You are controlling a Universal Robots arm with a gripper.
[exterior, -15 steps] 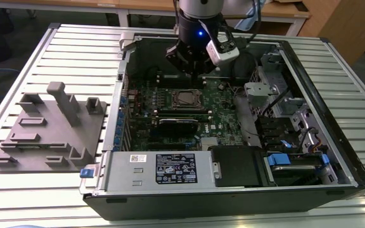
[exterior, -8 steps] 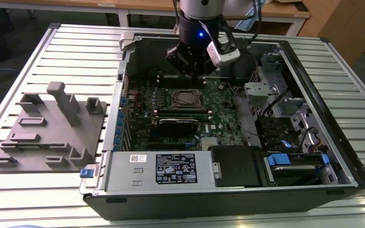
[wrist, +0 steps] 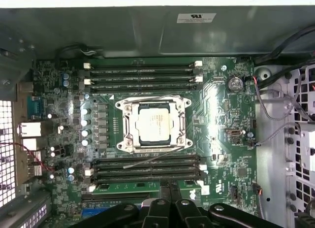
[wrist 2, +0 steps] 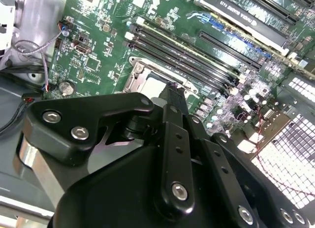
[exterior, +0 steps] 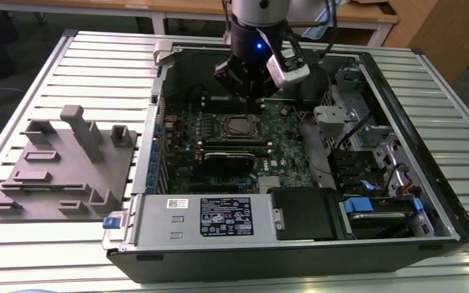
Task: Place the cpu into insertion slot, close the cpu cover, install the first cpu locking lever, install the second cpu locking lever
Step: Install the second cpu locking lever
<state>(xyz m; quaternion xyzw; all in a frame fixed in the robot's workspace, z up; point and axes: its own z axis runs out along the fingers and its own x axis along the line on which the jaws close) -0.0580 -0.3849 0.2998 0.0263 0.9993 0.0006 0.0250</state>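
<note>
Gripper [wrist: 170, 187] is seen with fingers drawn narrow, almost touching, nothing held between them; in the exterior view it hangs above the open computer case [exterior: 430, 201], just over the far edge of the insertion slot [wrist: 127, 139]. Cpu [wrist: 153, 123] is already seated flat in that slot, silver top showing through the window of the cpu cover [wrist: 153, 104], which looks laid down over it, though full seating cannot be confirmed. Slot sits on the green motherboard [wrist: 221, 154] between two banks of long black memory slots [wrist: 142, 74]. Two thin wire levers are noted: one lever [wrist: 147, 97] along one edge of the socket, the other lever [wrist: 156, 158] angling out across the board beside the opposite bank, so at least that one is judged not latched. Step in hand is judged to be the lever work. For that to be done well, the closed fingertips should be kept on the wire itself, clear of the cpu top and the small capacitors [wrist: 84, 120] beside the socket; the wire should be pushed down and then tucked sideways under its hook, with the cover kept flat. Slipping off the thin wire onto the board is the main risk.
</note>
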